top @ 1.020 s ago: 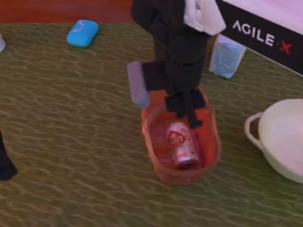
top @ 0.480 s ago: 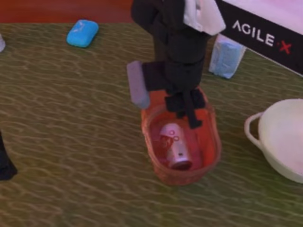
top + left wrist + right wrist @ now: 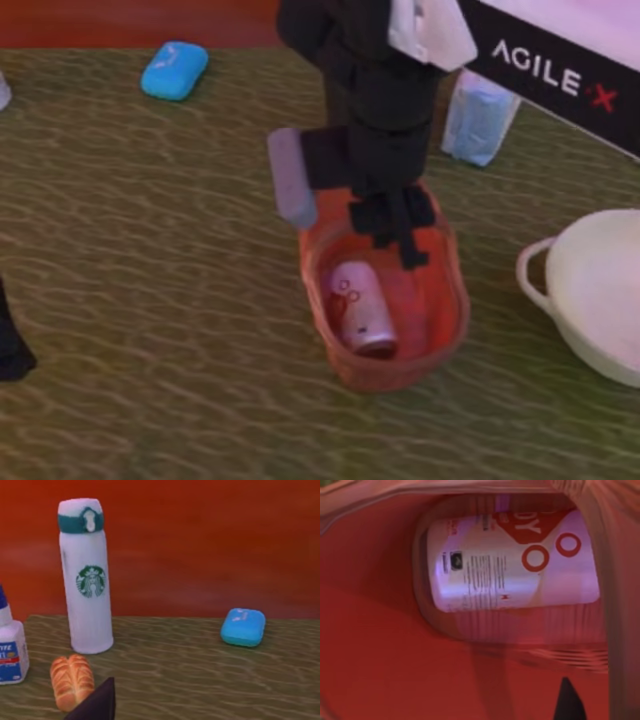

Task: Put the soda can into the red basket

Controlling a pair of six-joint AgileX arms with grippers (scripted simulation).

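Observation:
The soda can [image 3: 358, 308] lies on its side on the floor of the red basket [image 3: 445, 330], toward the basket's left wall. In the right wrist view the soda can [image 3: 515, 560] takes up the upper part of the frame, seen through a handle of the red basket [image 3: 380, 645]. My right gripper [image 3: 397, 250] hangs open just above the basket's far end, apart from the can, with one dark fingertip [image 3: 567, 700] showing. My left gripper [image 3: 10, 345] is parked at the table's left edge, open and holding nothing.
A white handled bowl [image 3: 600, 290] stands at the right. A pale blue carton [image 3: 480, 118] sits behind the basket, and a blue pad [image 3: 174, 69] lies at the back left. The left wrist view shows a white flask [image 3: 86, 577], a bread roll [image 3: 72, 680] and a glue bottle [image 3: 10, 650].
The can has rolled toward the basket's left wall and turned, so less of its red print faces up. My right gripper has stayed still.

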